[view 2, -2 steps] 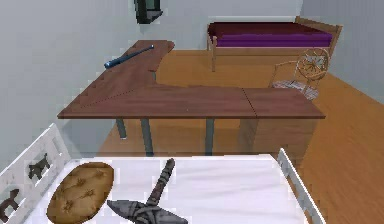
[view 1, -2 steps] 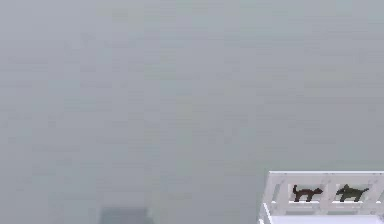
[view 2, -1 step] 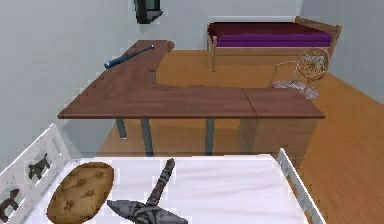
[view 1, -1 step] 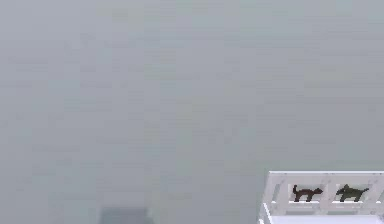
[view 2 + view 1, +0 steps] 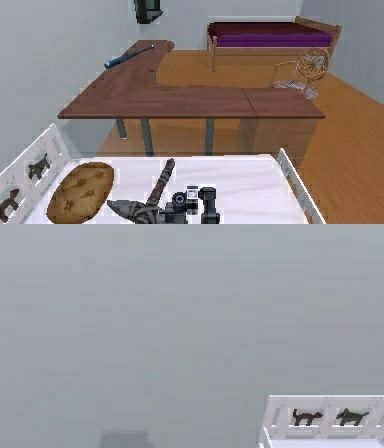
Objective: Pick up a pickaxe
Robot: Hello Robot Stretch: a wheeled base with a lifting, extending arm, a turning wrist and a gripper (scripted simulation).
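Note:
A pickaxe point(image 5: 158, 188) with a brown handle and a grey head lies on the white bed point(image 5: 240, 185) at the bottom of the arm side view. Its head points toward the lower left. My gripper point(image 5: 165, 207) shows as a dark body just right of the pickaxe's head, with the two white marked squares point(image 5: 200, 193) beside it. The pickaxe rests on the bed right at the gripper, so I cannot tell whether the gripper holds anything.
A round brown patterned cushion point(image 5: 80, 190) lies left of the pickaxe. White bed rails point(image 5: 300, 190) with dog cut-outs point(image 5: 322, 417) flank the bed. Beyond stands an L-shaped brown desk point(image 5: 180, 100) with a long dark thing point(image 5: 130, 56), and farther off a purple-covered bed point(image 5: 265, 38) and a wicker chair point(image 5: 308, 68).

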